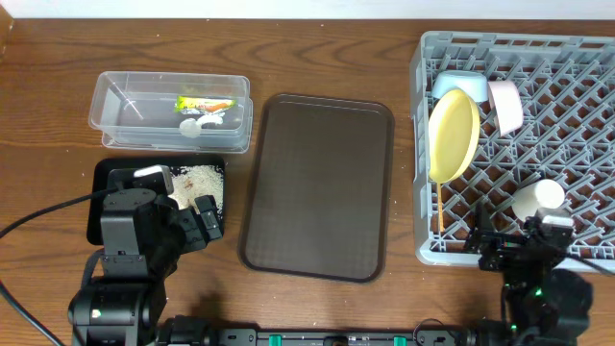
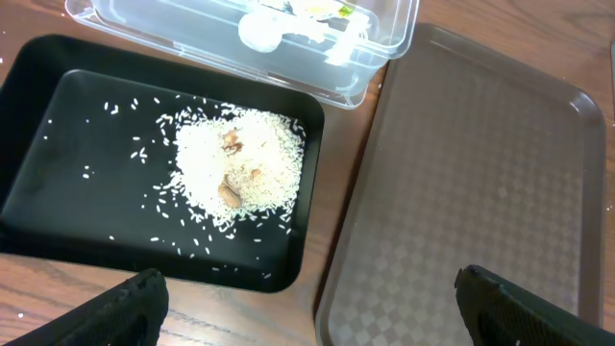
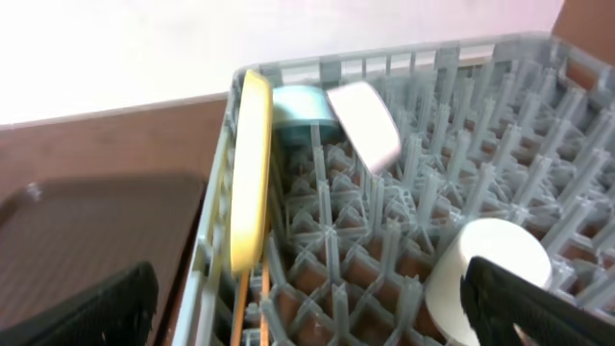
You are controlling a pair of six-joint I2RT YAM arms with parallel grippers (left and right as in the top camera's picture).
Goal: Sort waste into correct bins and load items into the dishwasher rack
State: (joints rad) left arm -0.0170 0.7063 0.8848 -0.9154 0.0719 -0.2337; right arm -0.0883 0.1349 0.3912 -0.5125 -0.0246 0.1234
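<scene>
- Judging by how things lie, sorting and loading look basically done. The sensible step now is lifting both arms straight up and away without clipping anything.
- Left gripper [image 2: 309,306] hangs over the black tray [image 2: 67,192]. Its fingers are spread wide with nothing between them.
- Right gripper [image 3: 307,303] is spread and empty too, hovering at the rack's 6 o'clock edge, with the small pale cup [image 1: 536,200] just beside it. I'd rise vertically, since that cup looks light and tippy.
- The dishwasher rack [image 1: 519,40] sits at 3 o'clock: grey rigid plastic with a peg lattice. The glossy yellow plate [image 1: 454,135] stands on edge, with the light blue bowl [image 1: 459,86] and white bowl [image 1: 506,106] tilted beside it. The wooden chopsticks [image 3: 240,308] lie under the plate.
- The rice [image 2: 240,163] is a loose grainy heap in the matte black tray at 8 o'clock, with some strays scattered around it.
- The clear tub [image 1: 115,106] at 10 o'clock holds the crinkly wrapper [image 1: 205,104] and the crumpled paper scrap [image 1: 197,124].
</scene>
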